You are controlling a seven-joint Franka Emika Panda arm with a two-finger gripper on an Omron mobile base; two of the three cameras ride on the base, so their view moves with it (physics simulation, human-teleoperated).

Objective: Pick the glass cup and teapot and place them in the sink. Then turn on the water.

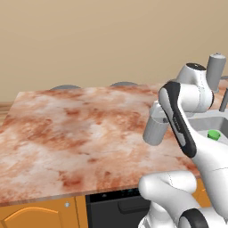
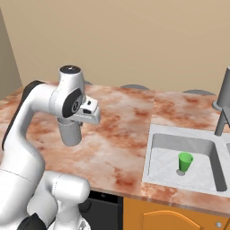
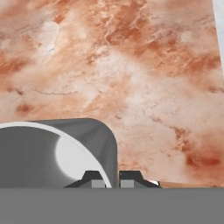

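Now the glass cup (image 3: 52, 153) is held by the gripper (image 3: 112, 179): in the hand view the two dark fingertips (image 3: 94, 178) stand close together with the cup's thin wall between them, one tip inside the rim and one outside. The mouth of the cup opens toward the camera, and a pale round bottom shows deep inside it. In the left base view the cup (image 1: 156, 127) hangs slightly tilted under the hand, lifted above the counter (image 1: 67, 133), which is a reddish marble top. In the right base view the cup (image 2: 70, 130) is below the white wrist, well to the left of the sink (image 2: 155, 166).

The sink is light grey and set into the counter at the right side. A small green cup (image 2: 184, 161) stands upright in its near basin; it shows also in the left base view (image 1: 214, 134). The tap (image 2: 224, 101), a tall grey cylinder, rises at the far edge of the sink, and from the left base view its domed top (image 1: 216, 71) is seen behind the arm. Below the counter are orange cabinet fronts (image 2: 179, 218).
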